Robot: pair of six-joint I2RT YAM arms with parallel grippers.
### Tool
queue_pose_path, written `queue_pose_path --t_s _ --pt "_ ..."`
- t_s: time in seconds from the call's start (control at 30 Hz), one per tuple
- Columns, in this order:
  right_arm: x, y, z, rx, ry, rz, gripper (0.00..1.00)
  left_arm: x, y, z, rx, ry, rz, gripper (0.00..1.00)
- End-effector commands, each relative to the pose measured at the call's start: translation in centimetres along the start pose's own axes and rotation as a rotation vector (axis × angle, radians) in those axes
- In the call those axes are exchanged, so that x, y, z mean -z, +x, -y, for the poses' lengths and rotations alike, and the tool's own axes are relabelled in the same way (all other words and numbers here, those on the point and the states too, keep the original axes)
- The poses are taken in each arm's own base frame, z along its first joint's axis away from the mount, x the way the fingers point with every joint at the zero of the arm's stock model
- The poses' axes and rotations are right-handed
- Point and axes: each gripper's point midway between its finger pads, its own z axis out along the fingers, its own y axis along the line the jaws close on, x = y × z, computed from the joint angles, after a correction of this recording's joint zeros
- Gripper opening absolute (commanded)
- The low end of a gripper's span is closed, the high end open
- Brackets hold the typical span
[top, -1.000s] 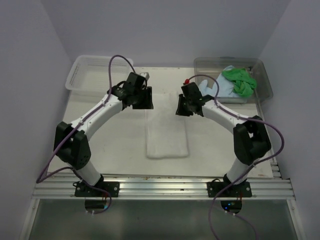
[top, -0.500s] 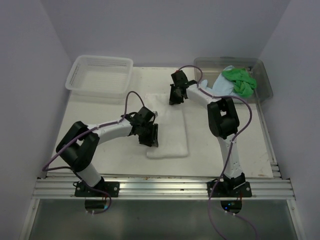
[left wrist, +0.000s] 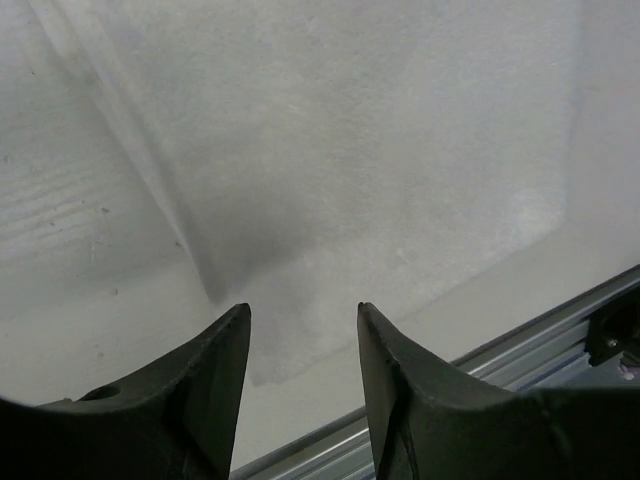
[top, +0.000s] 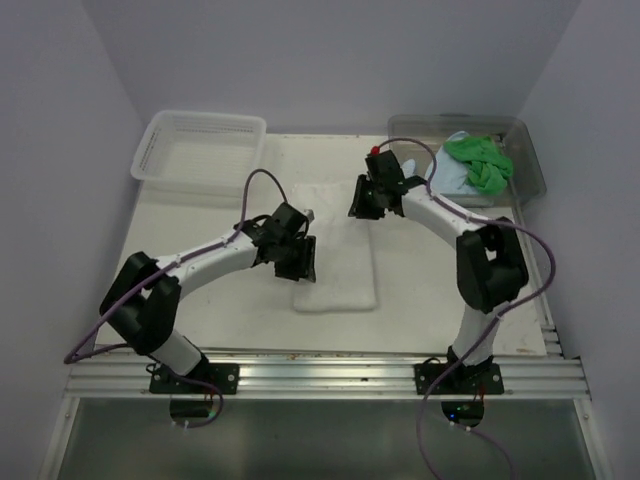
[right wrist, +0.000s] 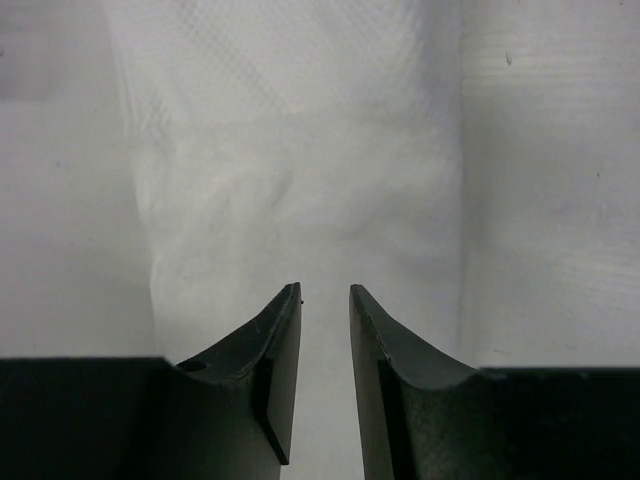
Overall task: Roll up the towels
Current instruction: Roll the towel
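- Left wrist view: the left gripper (left wrist: 300,312) has its two dark fingers spread apart with nothing between them, and it is held over the near left corner of the white towel (left wrist: 350,150)
- Right wrist view: the right gripper (right wrist: 325,292) has its fingers parted by only a narrow gap, pinching nothing, above one end of the same towel, which shows a few soft wrinkles there
- Top external view: the white towel lies flat and unrolled as a long strip in the middle of the table (top: 440,300), with the left gripper at its left edge and the right gripper over its far end
- The green towel (top: 478,162) and the light blue towel (top: 447,178) sit bunched and touching inside the clear tub (top: 530,170) at the far right corner
- A white lattice basket (top: 200,150) stands at the far left corner, well apart from the white towel
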Motion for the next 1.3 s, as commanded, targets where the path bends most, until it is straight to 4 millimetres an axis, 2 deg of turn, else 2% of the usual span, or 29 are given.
queue_pose_path --t_s 0.0,0.03,0.07,0.1,0.13,0.17,0.2,0.23,0.27,0.3,0.33,0.4,0.43,0.63,0.87,1.07,1.13,1.27 --pt "4.6 1.8 -1.4 0.000 -0.100 0.079 0.31 2.9 0.0 0.1 0.004 0.012 0.059 0.51" --pt "6.5 2.5 -2.2 0.026 -0.125 0.104 0.33 3.3 0.3 0.0 0.008 0.018 0.066 0.52" --pt "7.0 3.7 -1.8 0.037 -0.114 0.097 0.35 2.9 1.6 -0.7 0.020 0.010 0.041 0.55" --pt "6.7 6.9 -0.3 0.058 -0.071 0.053 0.38 2.7 2.2 -1.0 0.037 0.009 0.034 0.56" --pt "7.2 7.9 0.0 0.062 -0.067 0.051 0.41 2.7 2.4 -0.9 0.044 0.026 0.040 0.57" --pt "8.4 8.7 0.0 0.067 -0.083 0.060 0.43 2.0 3.7 -1.7 0.057 0.013 0.012 0.58" --pt "8.3 11.1 1.7 0.070 -0.041 0.024 0.45 1.7 4.2 -2.0 0.090 0.008 0.004 0.59" --pt "8.6 12.4 2.0 0.066 -0.042 0.009 0.47 1.5 3.9 -1.9 0.109 0.016 0.033 0.59" --pt "9.6 12.7 2.0 0.056 -0.061 0.026 0.48 0.9 5.1 -2.6 0.130 0.010 0.023 0.59" --pt "9.4 14.6 3.4 0.047 -0.038 -0.006 0.51 0.7 5.3 -2.4 0.167 0.024 0.030 0.59" --pt "9.5 15.4 3.7 0.028 -0.044 -0.019 0.53 0.7 5.0 -1.8 0.173 0.061 0.052 0.59" --pt "9.6 16.7 4.7 0.008 -0.042 -0.029 0.55 0.3 5.7 -2.2 0.204 0.056 0.045 0.57" --pt "9.6 17.4 4.4 0.002 -0.070 -0.054 0.56 0.2 5.6 -2.0 0.205 0.066 0.048 0.56" --pt "8.8 19.2 4.6 -0.017 -0.092 -0.102 0.56 -0.7 6.3 -2.2 0.193 0.069 0.018 0.55" --pt "8.7 20.5 5.2 -0.019 -0.091 -0.136 0.56 -1.3 6.6 -2.4 0.210 0.048 0.014 0.48" --pt "8.4 21.4 5.9 -0.017 -0.077 -0.152 0.55 -1.5 6.7 -2.4 0.213 0.045 0.009 0.46" --pt "8.3 21.4 6.0 -0.020 -0.074 -0.148 0.54 -1.4 6.6 -2.4 0.207 0.039 0.010 0.43" --pt "8.3 21.5 6.0 -0.028 -0.079 -0.145 0.47 -1.5 6.7 -2.6 0.212 0.029 0.010 0.30"
